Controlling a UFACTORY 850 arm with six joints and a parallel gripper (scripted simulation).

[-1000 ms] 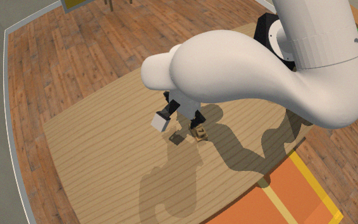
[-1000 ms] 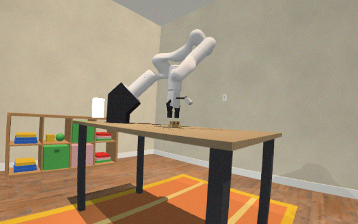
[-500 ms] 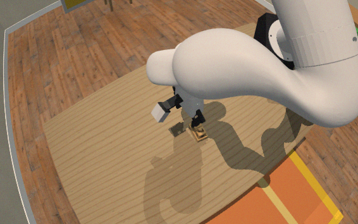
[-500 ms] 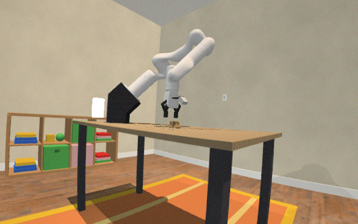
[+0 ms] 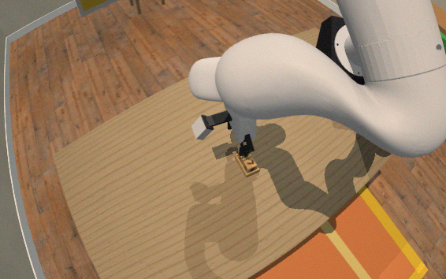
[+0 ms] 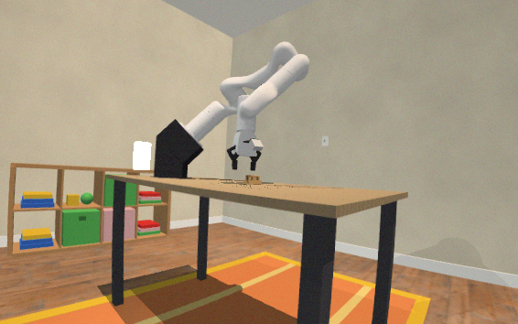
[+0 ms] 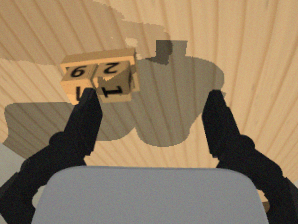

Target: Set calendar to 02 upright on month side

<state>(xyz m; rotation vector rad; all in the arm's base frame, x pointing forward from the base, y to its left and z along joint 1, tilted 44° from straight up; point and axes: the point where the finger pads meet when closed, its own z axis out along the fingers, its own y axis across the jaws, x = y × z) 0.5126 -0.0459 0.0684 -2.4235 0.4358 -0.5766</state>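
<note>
Arm: white, reaching over the table from a black base at its far edge.
Gripper: fingers spread wide apart, nothing between them; it hangs above the table top, pointing down, clear of the calendar.
Calendar: small wooden tray with two cubes side by side, upper left of the wrist frame, just beyond the left fingertip; in the top view it sits near the middle of the table, just below the black fingers.
Digits showing: top faces seem to read 7 and 1; a 6 or 9 and a 2 show on the cubes' sides. The month's name is not legible.
Tray: looks flat on the table, though too small to confirm.
Step in hand (judged): lining up over one cube for a regrasp and turn.
Advice: centre the open jaws over a single cube, not the pair; come straight down; avoid nudging the tray wall; lift clear before turning.
</note>
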